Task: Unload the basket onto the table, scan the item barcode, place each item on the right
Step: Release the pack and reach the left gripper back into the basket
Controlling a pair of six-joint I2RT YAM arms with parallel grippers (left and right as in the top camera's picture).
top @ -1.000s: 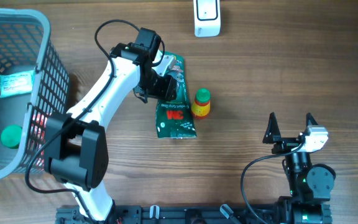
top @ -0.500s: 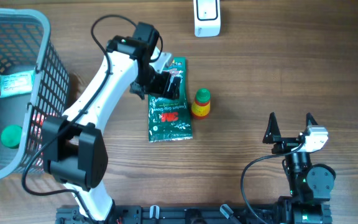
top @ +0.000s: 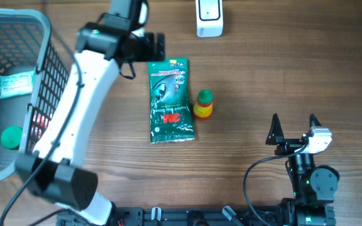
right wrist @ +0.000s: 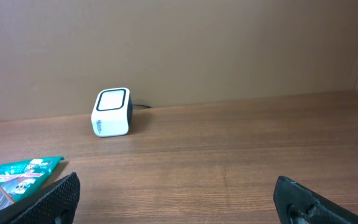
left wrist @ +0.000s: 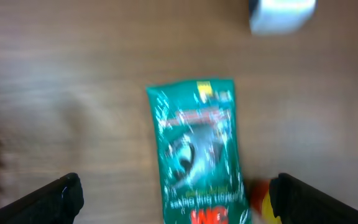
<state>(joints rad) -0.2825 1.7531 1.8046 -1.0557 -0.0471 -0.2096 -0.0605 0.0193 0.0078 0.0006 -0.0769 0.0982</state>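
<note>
The green packet point(top: 171, 100) lies flat mid-table, with a small bottle point(top: 203, 104) just beside its right edge. The left gripper point(top: 157, 47) hangs by the packet's far end, jaws wide and empty. The right gripper point(top: 293, 127), near right, is likewise spread and holds nothing.

Wooden table point(top: 281, 63), surface level. Green packet point(left wrist: 194, 149) lies flat, ahead of and between the left fingers point(left wrist: 53, 198). Small yellow bottle point(top: 203, 104) lies just beside the packet. White scanner point(right wrist: 111, 112) stands well ahead of the right fingers point(right wrist: 48, 199). Wire basket point(top: 43, 44) stands well apart from both pairs.
</note>
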